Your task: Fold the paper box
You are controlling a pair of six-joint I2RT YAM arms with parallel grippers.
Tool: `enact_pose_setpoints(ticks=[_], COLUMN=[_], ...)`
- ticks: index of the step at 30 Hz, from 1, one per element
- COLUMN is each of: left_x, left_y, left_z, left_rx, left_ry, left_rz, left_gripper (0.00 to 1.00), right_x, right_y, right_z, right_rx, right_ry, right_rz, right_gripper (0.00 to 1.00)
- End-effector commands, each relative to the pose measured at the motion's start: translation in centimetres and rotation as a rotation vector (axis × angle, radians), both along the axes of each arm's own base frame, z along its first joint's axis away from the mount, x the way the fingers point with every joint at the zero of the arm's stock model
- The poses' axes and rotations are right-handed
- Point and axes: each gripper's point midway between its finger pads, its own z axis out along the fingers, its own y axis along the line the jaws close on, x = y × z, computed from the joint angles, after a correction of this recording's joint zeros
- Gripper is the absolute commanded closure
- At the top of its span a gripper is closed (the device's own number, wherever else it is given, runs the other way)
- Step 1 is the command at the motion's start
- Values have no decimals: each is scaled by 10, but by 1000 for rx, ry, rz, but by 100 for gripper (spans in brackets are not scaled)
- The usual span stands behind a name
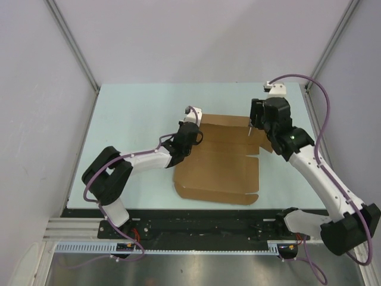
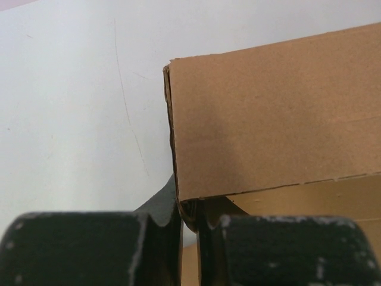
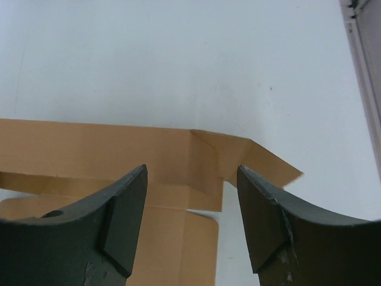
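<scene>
**A:** Where does the paper box (image 1: 217, 170) stand?

**B:** It lies around the middle of the pale surface (image 1: 131, 119), between the two arms. Most of it is a flat brown die-cut sheet. Only the far panel (image 2: 274, 119) looks raised: from the left wrist it shows as an upright wall with a crease along its foot.

**A:** So the fold is barely begun?

**B:** That is my reading. One long wall is up, or nearly so. The wide base, the near edge and the side tabs lie flat in the overhead view. No side walls stand, nothing is tucked, and no lid is closed.

**A:** And the pincers?

**B:** The left pincer (image 2: 189, 238) is narrow. It nips the left end of that far panel, with the cardboard edge running down between its fingers. The right pincer (image 3: 191, 173) is wide, with nothing between its fingers. It hovers above the far right corner, where a corner flap (image 3: 268, 164) splays outward at an angle.

**A:** What remains, then?

**B:** Nearly all of it, I judge: turn in that corner flap, raise the sides, lock the tabs, bring the rest over. Whether the far wall would hold its crease if released, I cannot tell.
</scene>
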Motion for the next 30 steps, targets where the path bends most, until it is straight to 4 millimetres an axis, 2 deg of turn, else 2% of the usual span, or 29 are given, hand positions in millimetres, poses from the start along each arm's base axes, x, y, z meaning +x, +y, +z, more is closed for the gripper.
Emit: enact_pose_setpoints(ticks=[1, 8, 9, 13, 17, 22, 29, 30], left_x=[-5, -2, -2, -4, -4, 0, 7, 8], left_y=[27, 19, 20, 19, 18, 15, 14, 14], left_z=[-21, -22, -24, -29, -35, -38, -35, -35], left_rx=[185, 197, 198, 200, 206, 222, 218, 219], left_ry=[88, 125, 133, 151, 166, 188, 193, 195], left_rz=[38, -10, -14, -28, -40, -61, -65, -65], left_gripper=[100, 100, 100, 100, 100, 100, 100, 100], right_x=[-25, -42, -39, -27, -4, 12, 26, 28], right_y=[-22, -16, -13, -3, -7, -11, -17, -16], right_z=[-10, -40, -51, -61, -55, -56, -67, -73], right_rx=[-28, -111, -129, -163, -174, -194, -182, -184], right_ry=[21, 57, 83, 73, 3, -26, -22, -8], right_rz=[-68, -66, -67, -80, -147, -177, -188, -191], right_gripper=[34, 34, 35, 36, 40, 46, 51, 52])
